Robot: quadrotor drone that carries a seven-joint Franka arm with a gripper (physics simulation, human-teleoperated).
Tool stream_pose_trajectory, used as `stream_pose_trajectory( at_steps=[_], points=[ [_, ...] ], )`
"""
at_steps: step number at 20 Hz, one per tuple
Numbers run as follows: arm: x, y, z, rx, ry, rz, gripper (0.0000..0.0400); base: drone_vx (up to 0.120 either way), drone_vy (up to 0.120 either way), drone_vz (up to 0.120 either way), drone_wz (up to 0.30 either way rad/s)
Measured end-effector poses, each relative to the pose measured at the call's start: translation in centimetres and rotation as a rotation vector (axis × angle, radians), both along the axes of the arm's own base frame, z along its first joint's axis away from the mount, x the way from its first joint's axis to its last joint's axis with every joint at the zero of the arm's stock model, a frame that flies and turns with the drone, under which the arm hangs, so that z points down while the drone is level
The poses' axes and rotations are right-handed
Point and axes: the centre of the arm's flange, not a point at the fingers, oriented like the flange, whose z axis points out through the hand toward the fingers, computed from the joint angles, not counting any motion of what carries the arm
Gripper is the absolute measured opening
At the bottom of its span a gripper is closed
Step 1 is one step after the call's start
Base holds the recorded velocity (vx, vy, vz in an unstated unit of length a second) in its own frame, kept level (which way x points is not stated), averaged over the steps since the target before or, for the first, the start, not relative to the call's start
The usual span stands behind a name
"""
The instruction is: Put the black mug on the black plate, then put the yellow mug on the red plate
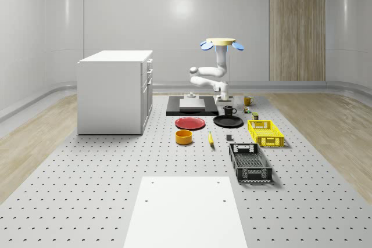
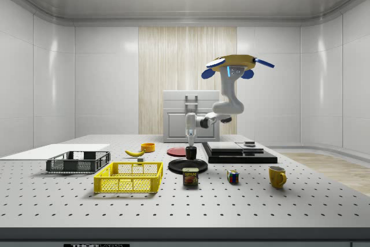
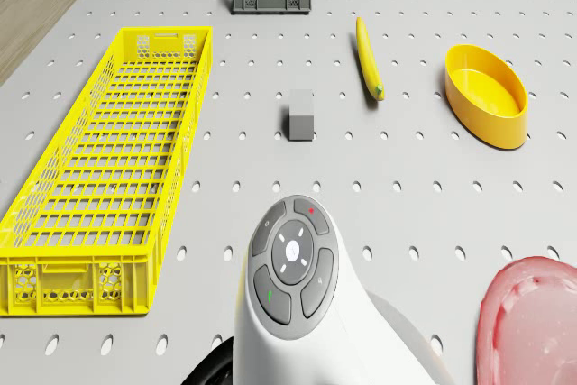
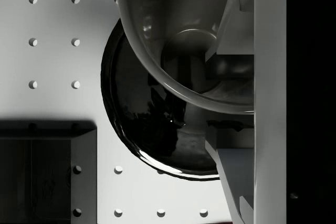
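Wrist view: jaws pinch the black mug (image 4: 189, 51) rim above the black plate (image 4: 142, 124).

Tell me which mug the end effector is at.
The black mug, over the black plate. The end effector reaches down to it; the yellow mug stands apart on the table.

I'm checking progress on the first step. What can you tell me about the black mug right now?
The black mug is a small, glossy dark cup with a side handle, standing upright. It sits at the black plate, just above or on its rim area; contact cannot be confirmed. The hand reaches down onto it from above, one finger inside the rim. The drone hovers beyond the plate, over the dark slab.
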Motion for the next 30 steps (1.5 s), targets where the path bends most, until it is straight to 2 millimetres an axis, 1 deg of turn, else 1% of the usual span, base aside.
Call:
stream_pose_trajectory(
  at_steps=[10,11,12,13,14,15,17,20,24,27,30],
  points=[
    [0.0,0.0,4.4,0.000,0.000,0.000,0.0110,0.000,0.000,0.000,0.000],
    [0.0,0.0,4.8,0.000,0.000,0.000,0.0174,0.000,0.000,0.000,0.000],
    [0.0,0.0,5.1,0.000,0.000,0.000,0.0224,0.000,0.000,0.000,0.000],
    [0.0,0.0,5.3,0.000,0.000,0.000,0.0263,0.000,0.000,0.000,0.000],
    [0.0,0.0,5.4,0.000,0.000,0.000,0.0293,0.000,0.000,0.000,0.000],
    [0.0,0.0,5.3,0.000,0.000,0.000,0.0317,0.000,0.000,0.000,0.000],
    [0.0,0.0,4.9,0.000,0.000,0.000,0.0350,0.000,0.000,0.000,0.000],
    [0.0,0.0,3.9,0.000,0.000,0.000,0.0376,0.000,0.000,0.000,0.000],
    [0.0,0.0,2.3,0.000,0.000,0.000,0.0391,0.000,0.000,0.100,0.000],
    [0.0,0.0,1.6,0.000,0.000,0.000,0.0396,0.000,0.000,0.120,0.000],
    [0.0,0.0,1.2,0.000,0.000,0.000,0.0398,-0.027,0.093,0.120,0.000]
  ],
)
